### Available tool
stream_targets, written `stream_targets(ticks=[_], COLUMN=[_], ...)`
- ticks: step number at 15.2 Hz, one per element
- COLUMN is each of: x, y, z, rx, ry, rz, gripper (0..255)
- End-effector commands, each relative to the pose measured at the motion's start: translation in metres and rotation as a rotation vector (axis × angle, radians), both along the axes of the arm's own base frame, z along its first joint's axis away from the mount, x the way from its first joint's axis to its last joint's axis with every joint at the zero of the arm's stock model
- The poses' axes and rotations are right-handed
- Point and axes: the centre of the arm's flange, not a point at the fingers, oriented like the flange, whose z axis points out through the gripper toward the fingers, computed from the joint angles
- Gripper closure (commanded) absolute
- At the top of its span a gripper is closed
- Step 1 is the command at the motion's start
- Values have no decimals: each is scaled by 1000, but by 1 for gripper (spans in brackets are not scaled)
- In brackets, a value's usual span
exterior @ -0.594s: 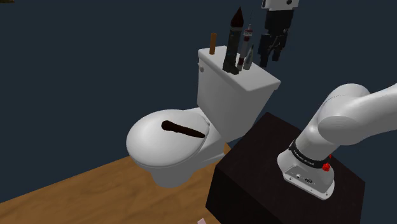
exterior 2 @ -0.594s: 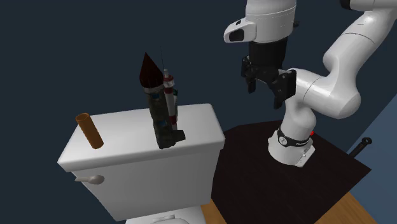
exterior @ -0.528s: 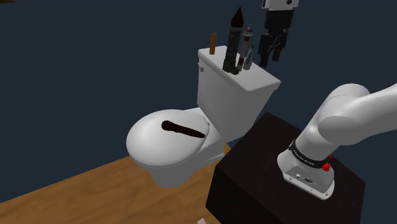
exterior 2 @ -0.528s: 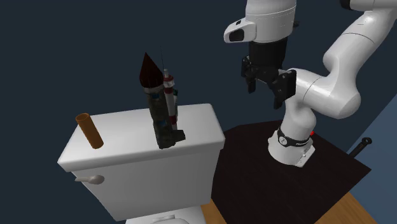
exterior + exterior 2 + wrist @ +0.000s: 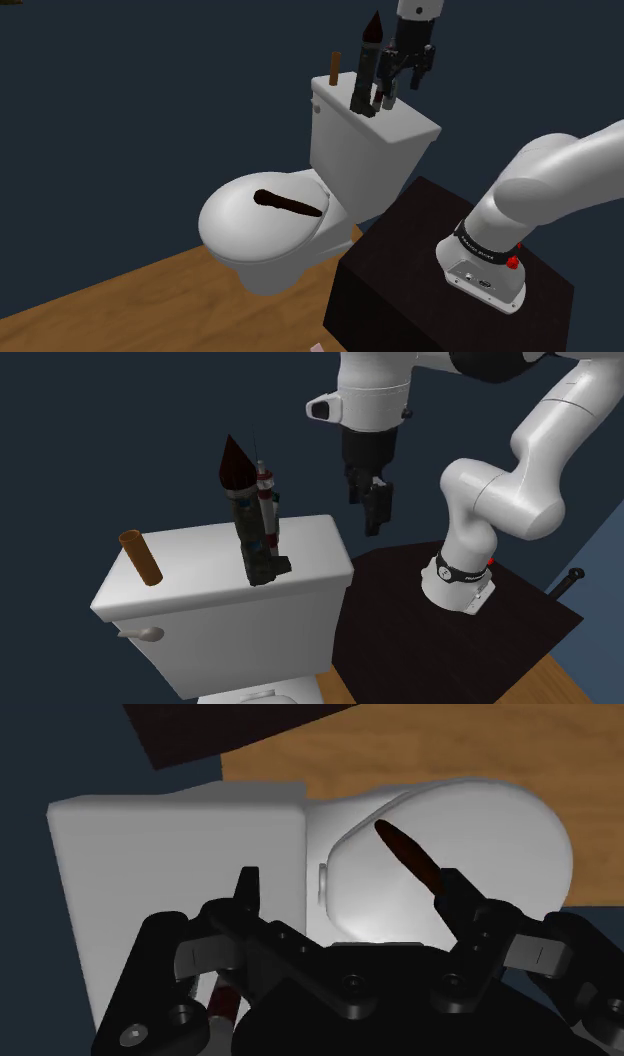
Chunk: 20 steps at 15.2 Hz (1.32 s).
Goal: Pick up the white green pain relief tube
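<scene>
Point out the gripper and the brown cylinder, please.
gripper [image 5: 351, 889]: wrist view, midway between its fingertips.
brown cylinder [image 5: 140, 557]: second exterior view, middle of its side.

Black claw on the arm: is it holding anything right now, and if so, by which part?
Nothing is held. The gripper is open, with nothing between its fingers.

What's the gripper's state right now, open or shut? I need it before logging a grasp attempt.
Gripper: open, holding nothing.
</scene>
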Motion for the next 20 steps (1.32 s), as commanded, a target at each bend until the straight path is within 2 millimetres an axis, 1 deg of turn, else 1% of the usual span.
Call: stream_targets(ticks=[1,6,11,14,17,18,20], x=[17,51,75,85,90,90,90], y=[-14,-52,-96,-125,-155,-161,-161], z=[-5,-10,-10,-7,-2,-1,-12], rx=[-32,-110,-188,-235,-282,-291,-291], ry=[-33,-109,-185,-230,-276,-285,-285], rz=[-93,-317,-541,-676,-810,-838,-838], gripper=[0,0,0,0,0,0,0])
